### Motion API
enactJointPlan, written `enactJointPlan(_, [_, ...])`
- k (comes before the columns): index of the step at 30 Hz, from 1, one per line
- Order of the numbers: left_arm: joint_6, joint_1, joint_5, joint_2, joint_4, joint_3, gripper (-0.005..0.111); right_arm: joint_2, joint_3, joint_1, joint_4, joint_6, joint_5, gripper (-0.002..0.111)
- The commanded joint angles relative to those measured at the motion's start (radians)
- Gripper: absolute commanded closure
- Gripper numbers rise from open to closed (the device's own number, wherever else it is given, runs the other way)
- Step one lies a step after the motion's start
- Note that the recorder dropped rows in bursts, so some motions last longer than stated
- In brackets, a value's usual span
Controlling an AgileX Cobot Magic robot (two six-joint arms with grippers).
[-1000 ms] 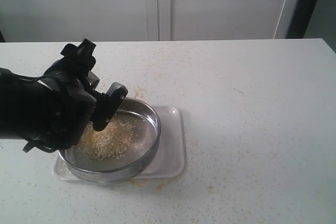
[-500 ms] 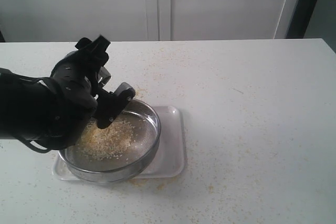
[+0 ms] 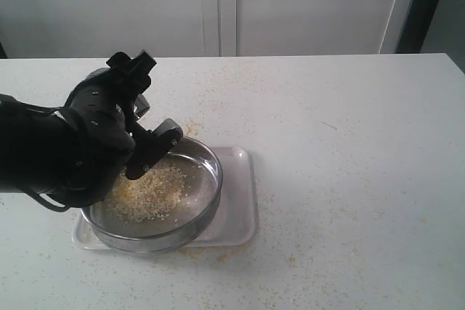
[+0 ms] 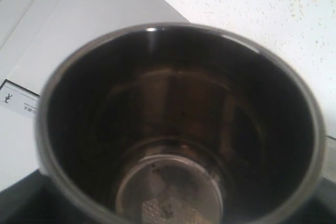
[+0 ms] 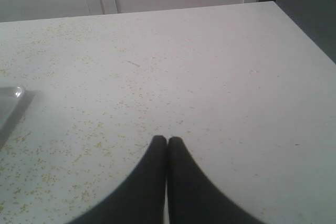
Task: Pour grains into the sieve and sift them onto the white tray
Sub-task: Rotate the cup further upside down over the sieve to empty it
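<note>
White tabletop, faintly speckled, dusted with stray yellow and pale specks, thickest around the tray and toward the middle of the far edge. Behind that far edge, pale wall panels with vertical seams, and a dark upright strip past the far right corner as seen from the exterior camera.

Toward the near left corner, lying flat, the white tray, long side running along the near edge. On it, the sieve, round and steel, covering the tray's left part and reaching out slightly past its near rim; only the tray's right end, its near left corner and a sliver of its near rim showing. Inside the mesh, the grains, a pale tan heap with yellower fringes, piled on the side nearer the left edge, bare mesh on the other side.

Over the sieve's far left rim, the left gripper, black, clamped around a steel cup, the cup mostly hidden between the fingers from outside. Bulky black arm blocking the sieve's left rim and the tabletop beyond it. Cup's inside dark in the left wrist view, with a small patch of grains at its bottom.

Out of the exterior view, the right gripper, low above the speck-strewn surface, fingertips pressed together with no gap, nothing between them
</note>
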Motion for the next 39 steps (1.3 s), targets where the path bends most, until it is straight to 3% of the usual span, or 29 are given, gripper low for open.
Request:
enactJointPlan(1, [-0.006,-0.007,0.076,-0.006,0.020,-0.004,0.107,-0.005,0.005,-0.009,-0.003,0.002,-0.015,0.108])
enactJointPlan(12, [-0.117,-0.121,0.053,-0.006,0.007,-0.004,0.107,-0.005,0.005,-0.009,-0.003,0.002,-0.015,0.108])
enactJointPlan(20, [-0.091,-0.086,0.131,0.071,0.020,-0.004,0.107,-0.005,0.005,-0.009,-0.003,0.002,-0.015,0.108])
enactJointPlan(39, [-0.091,-0.157,0.219,0.143,0.020,-0.004,0.107,-0.005,0.005,-0.009,-0.003,0.030,-0.015,0.108])
